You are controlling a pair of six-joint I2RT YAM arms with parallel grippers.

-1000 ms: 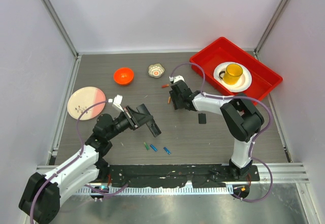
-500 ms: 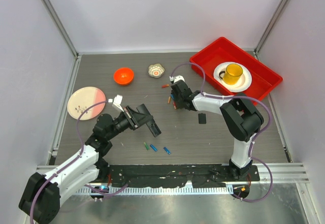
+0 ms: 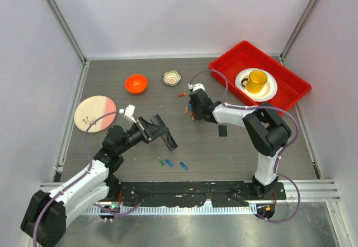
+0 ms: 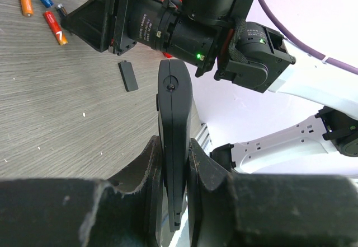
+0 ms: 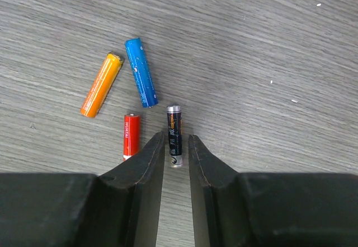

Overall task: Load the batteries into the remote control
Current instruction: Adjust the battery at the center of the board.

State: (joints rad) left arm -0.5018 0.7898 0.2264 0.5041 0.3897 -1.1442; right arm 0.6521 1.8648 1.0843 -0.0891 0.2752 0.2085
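Note:
My left gripper [image 3: 146,129] is shut on the black remote control [image 3: 162,132] and holds it edge-on above the table; the left wrist view shows it clamped between the pads [image 4: 174,124]. My right gripper [image 5: 177,146] is low over a cluster of batteries [image 3: 187,110], narrowly open. Its fingertips straddle a black battery [image 5: 174,135] lying on the table. A red battery [image 5: 131,136], a blue one [image 5: 141,72] and an orange one [image 5: 101,84] lie just left of it. A small black battery cover [image 3: 222,130] lies on the table.
Three loose batteries [image 3: 169,163] lie near the front. An orange bowl [image 3: 136,83], a small patterned bowl [image 3: 172,78] and a pink plate [image 3: 95,113] sit at the back left. A red tray [image 3: 291,84] with a yellow mug [image 3: 257,80] is at the back right.
My right gripper has closed partway over the battery cluster. The left arm and the remote have not moved.

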